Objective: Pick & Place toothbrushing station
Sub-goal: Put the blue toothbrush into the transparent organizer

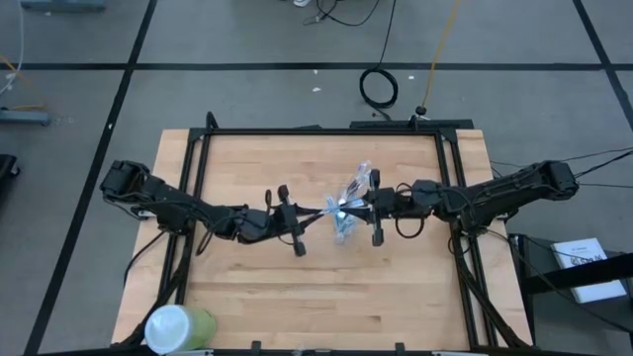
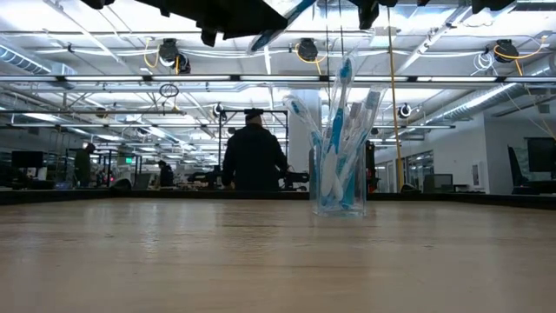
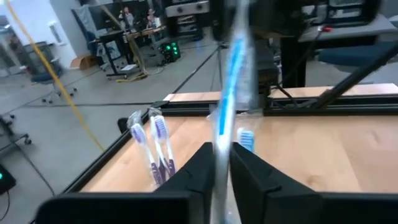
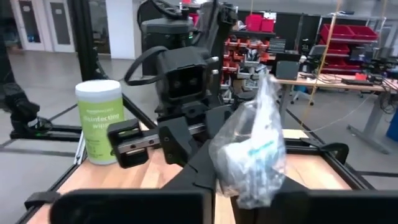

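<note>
A small clear cup [image 2: 339, 187] holding several blue-and-white toothbrushes stands upright on its base at the table's middle [image 1: 343, 229]. Purple-handled brushes [image 3: 155, 152] also stand in it. Above the cup, both grippers meet nose to nose. My left gripper [image 3: 221, 177] is shut on a wrapped blue-and-white toothbrush [image 3: 229, 87], seen also at the low view's top edge [image 2: 280, 24]. My right gripper [image 4: 214, 199] is shut on that brush's crumpled clear wrapper [image 4: 252, 146]. In the high view the left gripper [image 1: 318, 213] and the right gripper [image 1: 351, 205] almost touch. My left gripper pinches the toothbrush's handle [image 3: 221, 149] between its two fingers, coming level from the table's left. The brush runs on past the fingertips toward the right arm, lifted clear above the cup. My right gripper holds the bunched clear wrapper by its lower part [image 4: 239, 186], coming level from the table's right. Its own fingers hide the place of contact. The wrapper stands up crumpled above the fingers, clear of the table.
A large pale-green cylindrical container [image 1: 178, 328] stands at the table's near left corner, also seen beyond the left arm [image 4: 97, 121]. A black frame [image 1: 326, 132] rims the wooden table. Bare wood lies near and left of the cup. People stand in the room behind [image 2: 254, 156].
</note>
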Motion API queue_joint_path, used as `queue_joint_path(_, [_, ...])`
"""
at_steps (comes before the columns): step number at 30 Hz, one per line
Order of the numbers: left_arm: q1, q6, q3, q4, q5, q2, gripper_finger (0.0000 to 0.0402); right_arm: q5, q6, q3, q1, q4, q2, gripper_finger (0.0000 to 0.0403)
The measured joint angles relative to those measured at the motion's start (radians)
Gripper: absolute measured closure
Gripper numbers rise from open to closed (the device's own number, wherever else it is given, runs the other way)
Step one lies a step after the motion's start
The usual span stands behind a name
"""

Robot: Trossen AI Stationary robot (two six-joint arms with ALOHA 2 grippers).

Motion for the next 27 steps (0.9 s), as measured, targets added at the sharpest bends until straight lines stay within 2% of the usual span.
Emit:
queue_joint_path(6, [0.001, -0.065, 0.000, -0.037, -0.068, -0.001, 0.0283, 0.009, -0.019, -0.001, -0.002, -0.028, -0.074, 0.0389])
queue_joint_path(13, [0.001, -0.085, 0.000, -0.060, -0.055, -0.001, 0.0207, 0.014, -0.001, 0.000, -0.016, -0.203, -0.220, 0.0394])
queue_joint_path(18, [0.001, -0.084, 0.000, -0.062, -0.055, -0.001, 0.0182, 0.003, 0.046, 0.000, -0.015, -0.356, -0.333, 0.0394])
queue_joint_path(21, [0.003, -0.084, 0.000, -0.081, -0.054, -0.001, 0.0178, -0.041, 0.099, 0.001, -0.011, -0.458, -0.377, 0.0394])
queue_joint_path(27, [0.023, -0.098, 0.000, -0.087, -0.054, -0.001, 0.0177, -0.063, 0.155, 0.018, 0.065, -0.550, -0.290, 0.0394])
